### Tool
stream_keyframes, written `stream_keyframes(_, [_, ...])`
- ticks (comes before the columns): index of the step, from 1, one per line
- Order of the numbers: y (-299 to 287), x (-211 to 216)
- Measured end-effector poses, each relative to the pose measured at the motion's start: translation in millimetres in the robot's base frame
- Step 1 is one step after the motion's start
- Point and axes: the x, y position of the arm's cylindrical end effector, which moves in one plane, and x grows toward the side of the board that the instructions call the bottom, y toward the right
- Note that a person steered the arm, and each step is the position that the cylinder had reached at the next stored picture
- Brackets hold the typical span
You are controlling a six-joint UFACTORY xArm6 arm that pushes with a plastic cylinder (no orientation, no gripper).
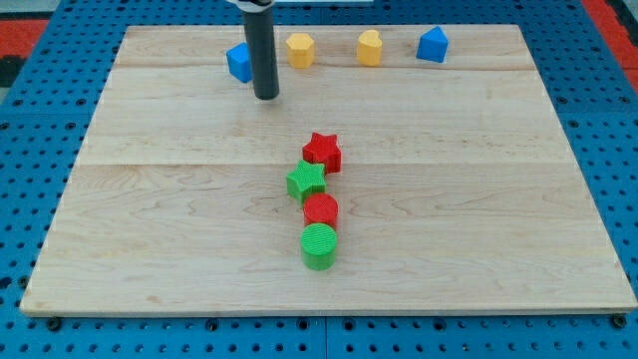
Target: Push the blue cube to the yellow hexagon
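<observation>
The blue cube sits near the top edge of the wooden board, left of centre. The yellow hexagon lies a short way to its right, with a gap between them. My dark rod comes down from the view's top; my tip rests on the board just below and to the right of the blue cube, close to its lower right corner. The rod partly hides the cube's right side.
A second yellow block and a blue triangular block sit along the top edge to the right. In the middle, a red star, green star, red cylinder and green cylinder form a column.
</observation>
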Motion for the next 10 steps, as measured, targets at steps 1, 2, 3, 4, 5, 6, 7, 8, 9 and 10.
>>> stream_keyframes(1, [-21, -24])
stream_keyframes(2, [-31, -27])
stream_keyframes(3, [-43, -64])
stream_keyframes(4, [-67, -13])
stream_keyframes(5, [-127, -88])
stream_keyframes(6, [-104, -124])
stream_keyframes(7, [-62, -124])
stream_keyframes(8, [11, -124])
stream_keyframes(9, [3, -117])
stream_keyframes(10, [-15, -104])
